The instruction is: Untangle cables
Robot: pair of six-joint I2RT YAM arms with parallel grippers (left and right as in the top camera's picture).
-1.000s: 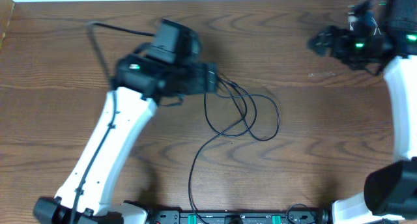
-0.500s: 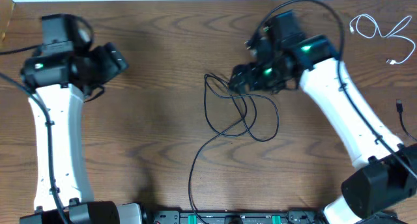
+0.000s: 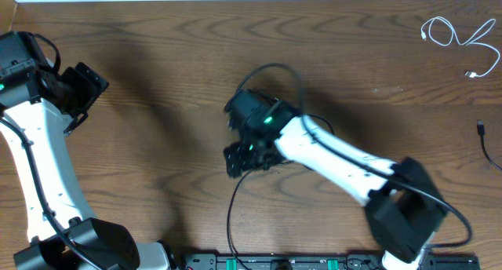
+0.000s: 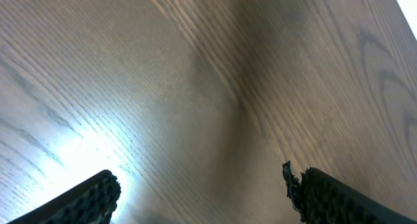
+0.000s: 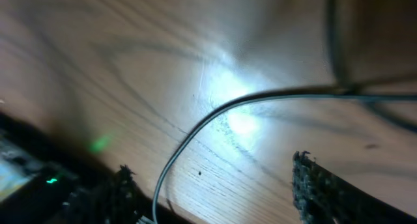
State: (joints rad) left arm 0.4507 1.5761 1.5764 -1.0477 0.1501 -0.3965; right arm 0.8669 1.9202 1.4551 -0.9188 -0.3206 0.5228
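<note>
Overhead: the left arm (image 3: 35, 168) rises along the far left edge, bent at the top, with the left fingers (image 3: 85, 82) over bare bench (image 3: 157, 58), well apart from both cables. The right arm (image 3: 337, 164) stretches from the lower right across to the middle, wrist turned down, and its right fingers (image 3: 235, 156) sit low over the black cable (image 3: 231, 211). The arm covers most of that cable's loops; only 1 strand shows clearly, running from the fingers to the front edge. The white cable (image 3: 459, 36) lies in loose curls at the far right corner, apart from everything else.

Left wrist: the 2 left fingers (image 4: 91, 198) show only as tips at the lower corners, spread wide and released, with nothing but wood grain between them.

Right wrist: blurred and glare-struck. The right fingers (image 5: 332, 191) are spread, gripping nothing; the black cable (image 5: 195, 129) curves across the bench between them.
</note>
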